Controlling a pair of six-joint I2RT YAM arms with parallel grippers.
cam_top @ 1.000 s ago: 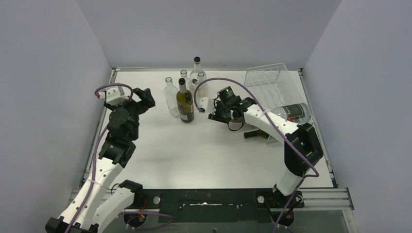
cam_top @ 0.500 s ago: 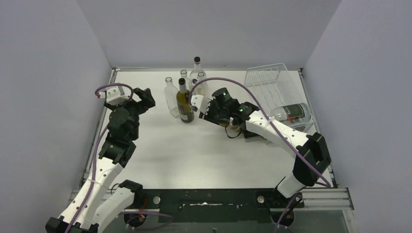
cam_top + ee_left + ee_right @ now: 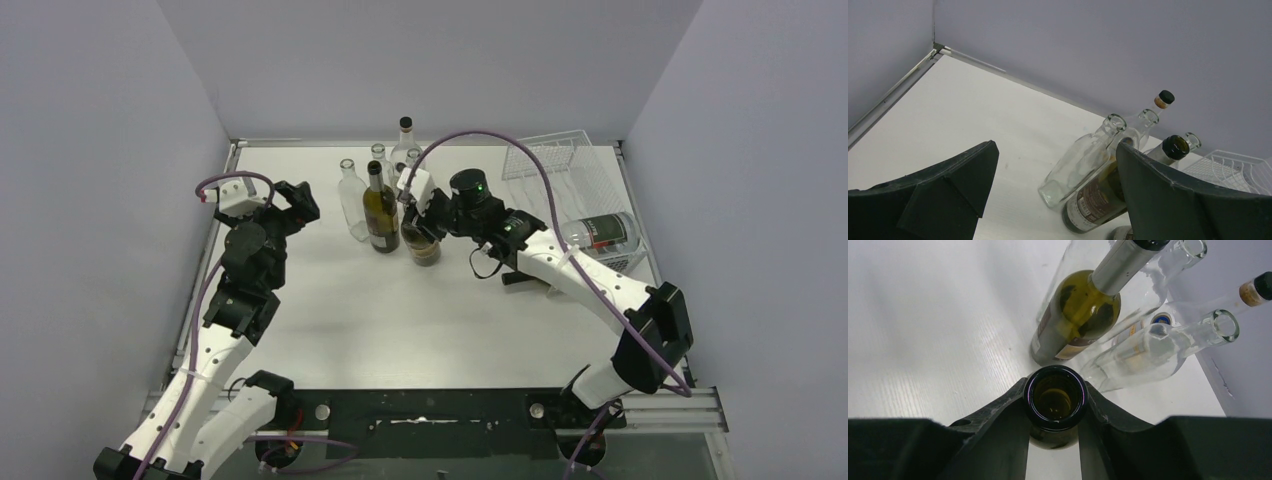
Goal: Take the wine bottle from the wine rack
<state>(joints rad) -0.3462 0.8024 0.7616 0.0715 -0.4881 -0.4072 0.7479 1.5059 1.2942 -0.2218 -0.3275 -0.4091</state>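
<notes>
My right gripper (image 3: 425, 212) is shut on the neck of a dark green wine bottle (image 3: 422, 247). The bottle is upright, its base at the table, just right of a cluster of standing bottles. In the right wrist view its open mouth (image 3: 1055, 402) sits clamped between my fingers (image 3: 1013, 410). The white wire wine rack (image 3: 560, 165) is at the back right, well away from this bottle. My left gripper (image 3: 290, 200) is open and empty at the left, its jaws wide apart in the left wrist view (image 3: 1057, 150).
A dark labelled wine bottle (image 3: 380, 215) and four clear glass bottles, among them (image 3: 352, 200) and a capped one (image 3: 405, 145), stand at the back centre. A clear bottle with a red label (image 3: 600, 232) lies at the rack's near right edge.
My right arm has swung left from near the rack, carrying the dark bottle and turning it from lying to upright beside the bottle cluster. The left arm has not moved.
</notes>
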